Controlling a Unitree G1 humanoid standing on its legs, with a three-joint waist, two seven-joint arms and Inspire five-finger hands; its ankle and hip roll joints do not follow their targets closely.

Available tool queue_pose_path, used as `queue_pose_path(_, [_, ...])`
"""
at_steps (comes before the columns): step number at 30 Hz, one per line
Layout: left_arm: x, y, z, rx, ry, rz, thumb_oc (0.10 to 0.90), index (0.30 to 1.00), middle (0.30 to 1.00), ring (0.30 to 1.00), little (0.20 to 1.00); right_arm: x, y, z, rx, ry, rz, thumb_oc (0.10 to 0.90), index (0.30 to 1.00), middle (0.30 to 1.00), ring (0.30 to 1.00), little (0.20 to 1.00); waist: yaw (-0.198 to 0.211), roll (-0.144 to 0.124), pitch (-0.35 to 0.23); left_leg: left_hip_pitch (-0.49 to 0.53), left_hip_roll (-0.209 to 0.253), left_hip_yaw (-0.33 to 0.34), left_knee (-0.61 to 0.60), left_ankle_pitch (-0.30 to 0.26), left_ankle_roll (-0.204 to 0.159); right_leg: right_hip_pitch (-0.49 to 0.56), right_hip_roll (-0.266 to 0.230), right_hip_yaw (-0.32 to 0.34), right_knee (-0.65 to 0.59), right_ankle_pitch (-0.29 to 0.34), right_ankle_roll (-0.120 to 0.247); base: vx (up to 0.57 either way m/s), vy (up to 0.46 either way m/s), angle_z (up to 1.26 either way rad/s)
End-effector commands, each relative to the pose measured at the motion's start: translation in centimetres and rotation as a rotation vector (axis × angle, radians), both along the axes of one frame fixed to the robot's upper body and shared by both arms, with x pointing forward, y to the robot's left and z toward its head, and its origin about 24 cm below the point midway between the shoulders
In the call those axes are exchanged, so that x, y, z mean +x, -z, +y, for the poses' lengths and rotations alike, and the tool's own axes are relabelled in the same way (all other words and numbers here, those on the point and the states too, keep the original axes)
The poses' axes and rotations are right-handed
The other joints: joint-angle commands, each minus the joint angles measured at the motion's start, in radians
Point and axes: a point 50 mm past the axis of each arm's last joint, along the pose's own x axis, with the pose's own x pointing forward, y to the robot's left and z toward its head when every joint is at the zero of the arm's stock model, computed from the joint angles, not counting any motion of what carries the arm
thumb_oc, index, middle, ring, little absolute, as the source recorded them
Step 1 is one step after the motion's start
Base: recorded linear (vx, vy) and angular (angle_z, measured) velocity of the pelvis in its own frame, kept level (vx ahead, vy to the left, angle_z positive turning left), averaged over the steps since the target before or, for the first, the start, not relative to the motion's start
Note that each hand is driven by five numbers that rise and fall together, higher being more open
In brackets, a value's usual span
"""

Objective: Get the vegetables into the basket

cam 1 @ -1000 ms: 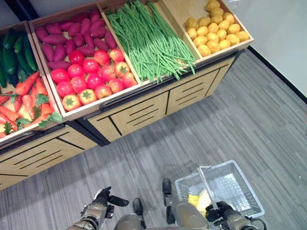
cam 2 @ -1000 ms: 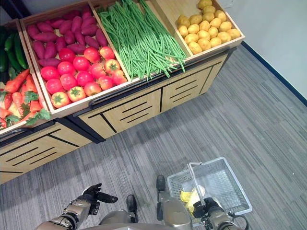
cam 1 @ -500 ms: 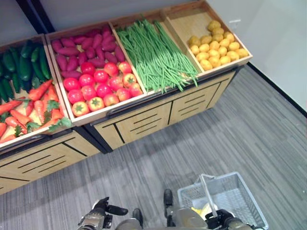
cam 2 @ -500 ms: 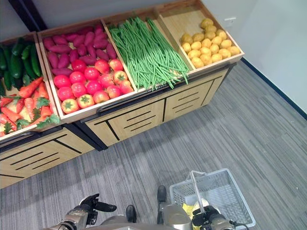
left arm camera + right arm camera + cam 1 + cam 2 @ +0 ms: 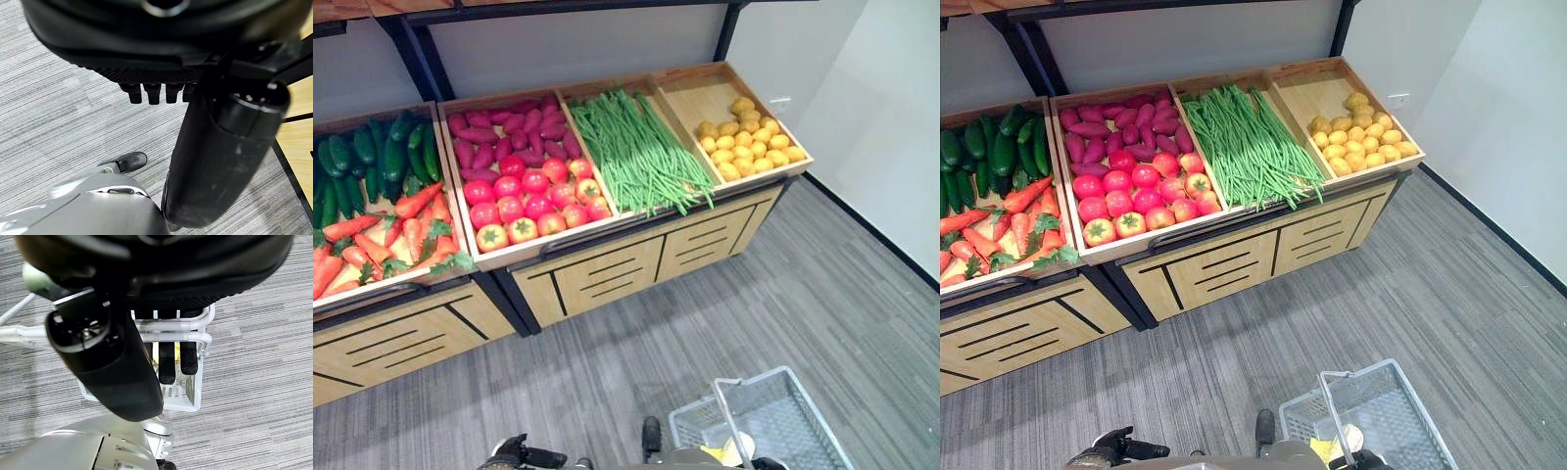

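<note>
A grey plastic basket (image 5: 783,416) hangs low on my right, with a yellow and a pale item (image 5: 726,451) inside it. My right hand (image 5: 146,284) has its fingers (image 5: 166,362) curled round the basket's handle (image 5: 193,339). My left hand (image 5: 514,455) is low on the left, away from the stand; its fingers (image 5: 146,93) are open and hold nothing. On the wooden stand (image 5: 607,274) ahead lie cucumbers (image 5: 372,162), carrots (image 5: 382,240), purple sweet potatoes (image 5: 504,132), tomatoes (image 5: 533,201), green beans (image 5: 641,152) and yellow potatoes (image 5: 749,147).
Grey striped carpet (image 5: 705,323) lies between me and the stand. A white wall (image 5: 891,127) runs along the right side. A dark shelf frame (image 5: 411,49) rises behind the bins.
The camera has tilted up and drawn back: the stand looks farther away and the wall behind it shows. Both hands and the basket sit lower in view. The right hand keeps the handle.
</note>
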Motion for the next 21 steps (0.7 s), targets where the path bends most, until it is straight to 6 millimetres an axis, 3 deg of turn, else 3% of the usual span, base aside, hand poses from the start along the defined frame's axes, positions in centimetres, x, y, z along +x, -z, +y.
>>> queue_pose_path(1, [-0.3,0.0,0.2,0.034,0.057,0.031,0.9,1.0,1.0,1.0,1.0,1.6,-0.4,-0.8,-0.017,-0.023,-0.036,0.4,0.3,0.3,0.3,0.3,0.006,0.017,0.036,-0.056,-0.034,0.078,0.006,-0.052,0.038,0.049,-0.046,-0.029,0.122,-0.228,0.087,0.01,0.075,-0.07])
queue_pose_path(3, [-0.3,0.0,0.2,0.033,0.056,0.029,0.9,1.0,1.0,1.0,1.0,1.7,-0.5,-0.9,-0.02,-0.022,-0.037,0.4,0.3,0.3,0.3,0.3,0.008,0.017,0.04,-0.055,-0.038,0.079,0.006,-0.053,0.043,0.04,-0.049,-0.027,0.139,-0.232,0.09,0.03,0.124,-0.07])
queue_pose_path(7, [0.2,-0.2,0.8,0.05,0.052,0.015,0.9,1.0,1.0,1.0,1.0,2.5,-0.6,-0.9,-0.023,-0.025,-0.067,0.4,0.3,0.3,0.3,0.3,0.013,0.01,0.07,-0.074,-0.046,0.08,0.05,-0.085,0.071,-0.034,-0.063,-0.016,0.297,-0.26,0.101,0.03,0.203,-0.15])
queue_pose_path(8, [0.2,-0.3,0.9,0.05,0.048,0.013,0.9,1.0,1.0,1.0,1.0,2.8,-0.7,-1.0,-0.028,-0.032,-0.081,0.4,0.3,0.3,0.3,0.3,0.015,0.007,0.082,-0.071,-0.052,0.088,0.056,-0.096,0.083,-0.067,-0.079,-0.028,0.39,-0.266,0.109,0.01,0.26,-0.33])
queue_pose_path(9, [0.3,-0.3,1.1,0.056,0.043,0.008,0.9,1.0,1.0,1.0,1.0,3.1,-0.8,-0.9,-0.03,-0.045,-0.092,0.4,0.3,0.3,0.3,0.3,0.015,0.005,0.102,-0.06,-0.06,0.094,0.058,-0.099,0.091,-0.129,-0.096,-0.025,0.507,-0.218,0.121,0.02,0.244,-0.38])
queue_pose_path(10, [0.3,-0.4,1.2,0.059,0.037,0.005,0.9,1.0,1.0,1.0,1.0,3.2,-0.8,-1.0,-0.032,-0.046,-0.095,0.4,0.3,0.3,0.3,0.3,0.013,0.005,0.112,-0.054,-0.062,0.096,0.057,-0.101,0.093,-0.155,-0.099,-0.018,0.554,-0.208,0.123,0.02,0.165,-0.4])
queue_pose_path(13, [0.5,-0.5,1.4,0.062,0.027,-0.005,0.9,1.0,1.0,1.0,1.0,3.1,-0.8,-0.9,-0.032,-0.043,-0.098,0.4,0.3,0.3,0.3,0.3,0.017,0.005,0.118,-0.046,-0.06,0.099,0.051,-0.098,0.089,-0.181,-0.086,-0.015,0.513,-0.199,0.118,0.04,0.043,-0.2])
queue_pose_path(14, [0.9,-0.6,1.6,0.067,0.014,-0.022,0.9,1.0,1.0,1.0,1.0,3.1,-0.8,-1.0,-0.035,-0.033,-0.098,0.4,0.3,0.3,0.3,0.3,0.016,0.009,0.126,-0.049,-0.055,0.1,0.054,-0.096,0.078,-0.198,-0.051,0.015,0.307,-0.154,0.123,0.1,-0.045,0.0])
queue_pose_path(15, [1.1,-0.7,1.7,0.069,0.023,-0.025,0.9,1.0,1.0,1.0,1.0,2.7,-0.7,-1.0,-0.03,-0.028,-0.085,0.4,0.3,0.3,0.3,0.3,0.009,0.005,0.126,-0.05,-0.057,0.086,0.078,-0.11,0.074,-0.184,-0.043,0.049,0.242,-0.138,0.131,0.16,-0.06,0.1])
queue_pose_path(21, [0.8,-0.5,1.2,0.06,0.029,-0.015,0.9,1.0,1.0,1.0,1.0,2.4,-0.7,-0.9,-0.026,-0.037,-0.076,0.4,0.3,0.3,0.3,0.3,0.011,0.006,0.093,-0.025,-0.056,0.065,0.07,-0.112,0.059,-0.098,-0.03,0.04,0.176,-0.155,0.111,0.13,-0.076,0.43])
